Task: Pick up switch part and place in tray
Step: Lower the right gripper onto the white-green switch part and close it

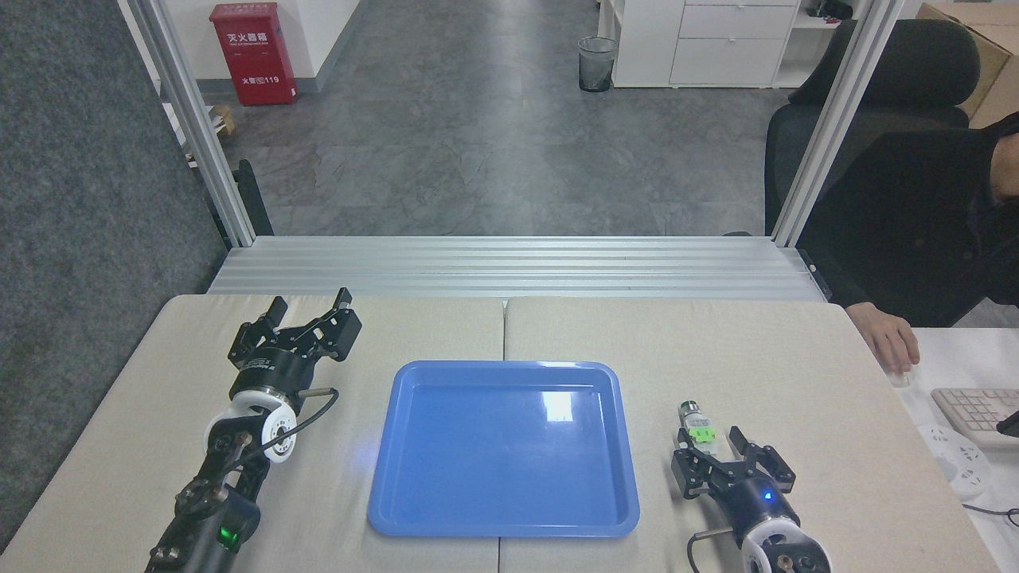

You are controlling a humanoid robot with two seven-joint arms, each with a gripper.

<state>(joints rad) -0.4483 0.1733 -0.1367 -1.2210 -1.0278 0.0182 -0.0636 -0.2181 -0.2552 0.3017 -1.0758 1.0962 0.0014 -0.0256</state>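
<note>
The switch part (698, 430) lies on the beige table right of the tray, its dark round head pointing away from me and its green clip in the middle. The blue tray (504, 448) sits flat at the table's centre with nothing in it. My right gripper (711, 439) is open, just behind the switch part on my side; its left fingertip touches or overlaps the part's near end, and the part is not held. My left gripper (310, 303) is open over the table's left half, far from both.
A person in black sits at the right with a hand (893, 342) on a mouse at the table's edge. A keyboard (979, 414) lies on the white desk there. An aluminium rail (509, 267) runs along the table's far side.
</note>
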